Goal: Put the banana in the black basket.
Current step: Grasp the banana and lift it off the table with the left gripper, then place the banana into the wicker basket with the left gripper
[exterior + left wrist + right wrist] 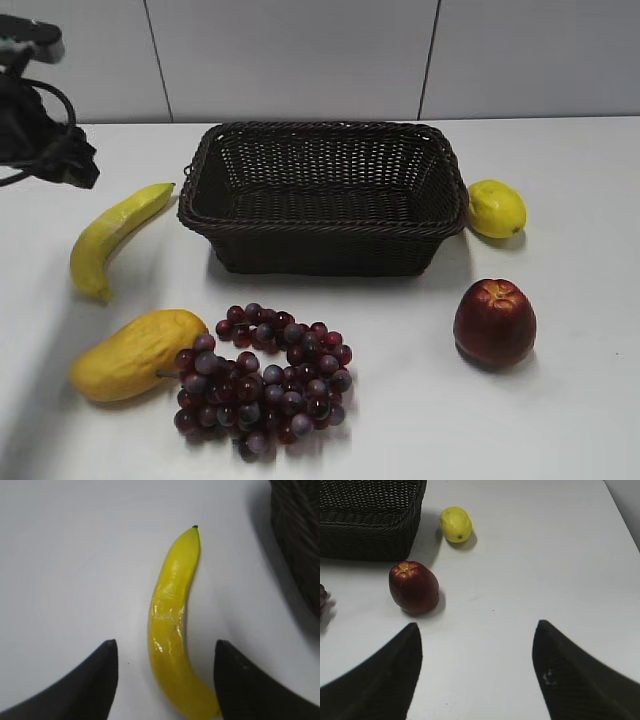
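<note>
On my left wrist feed, the left gripper has its two dark fingers spread wide, holding nothing, and the long, curved, smooth yellow banana lies on the white table between them, closer to the finger on the picture's right. Neither finger touches the skin. The banana's dark-tipped end points away from the camera.

In the exterior view that arm sits at the upper left, and the banana lies slanted just left of the large rectangular dark woven wicker basket, its upper tip close to the basket's left rim without touching. The basket holds nothing I can see.

My right gripper is also spread apart, hanging over bare table. Beyond it stand a dark red apple and a small round yellow lemon, the lemon just beside the basket's right end.

Near the front edge lie a plump yellow mango and a bunch of dark purple grapes, touching each other.
</note>
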Controlling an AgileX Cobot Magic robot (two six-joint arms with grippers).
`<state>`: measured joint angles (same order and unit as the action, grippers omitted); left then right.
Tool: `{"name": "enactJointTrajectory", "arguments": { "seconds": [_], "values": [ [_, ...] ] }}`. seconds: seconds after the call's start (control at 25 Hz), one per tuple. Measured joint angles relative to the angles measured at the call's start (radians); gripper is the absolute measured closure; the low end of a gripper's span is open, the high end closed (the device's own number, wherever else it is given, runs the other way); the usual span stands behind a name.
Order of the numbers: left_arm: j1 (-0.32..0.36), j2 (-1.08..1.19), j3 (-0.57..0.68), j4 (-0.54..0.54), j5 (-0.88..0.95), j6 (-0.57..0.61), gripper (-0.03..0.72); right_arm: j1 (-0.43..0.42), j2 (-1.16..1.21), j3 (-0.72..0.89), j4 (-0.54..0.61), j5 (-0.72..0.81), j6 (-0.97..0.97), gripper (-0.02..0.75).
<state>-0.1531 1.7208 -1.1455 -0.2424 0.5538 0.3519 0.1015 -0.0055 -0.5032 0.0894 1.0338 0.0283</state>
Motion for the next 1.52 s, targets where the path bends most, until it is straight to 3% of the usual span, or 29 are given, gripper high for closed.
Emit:
{"name": "enactJointTrajectory", "arguments": {
  "seconds": [0.6,0.88,0.96,1.04,1.52],
  "values": [
    [-0.033,0.306,-0.053,0.043,-0.032,0.073,0.097,0.000,0.000,0.000,0.000,0.000,0.000,0.218],
    [-0.033,0.312,-0.054,0.057,-0.079,0.073,0.116,0.000,0.000,0.000,0.000,0.000,0.000,0.218],
    [-0.033,0.312,-0.054,0.057,-0.073,0.073,0.162,0.000,0.000,0.000,0.000,0.000,0.000,0.218],
    [-0.033,0.311,-0.054,0.057,-0.055,0.073,0.260,0.000,0.000,0.000,0.000,0.000,0.000,0.218],
    [-0.035,0.072,-0.069,0.065,-0.001,0.073,0.255,0.000,0.000,0.000,0.000,0.000,0.000,0.218]
  ]
}}
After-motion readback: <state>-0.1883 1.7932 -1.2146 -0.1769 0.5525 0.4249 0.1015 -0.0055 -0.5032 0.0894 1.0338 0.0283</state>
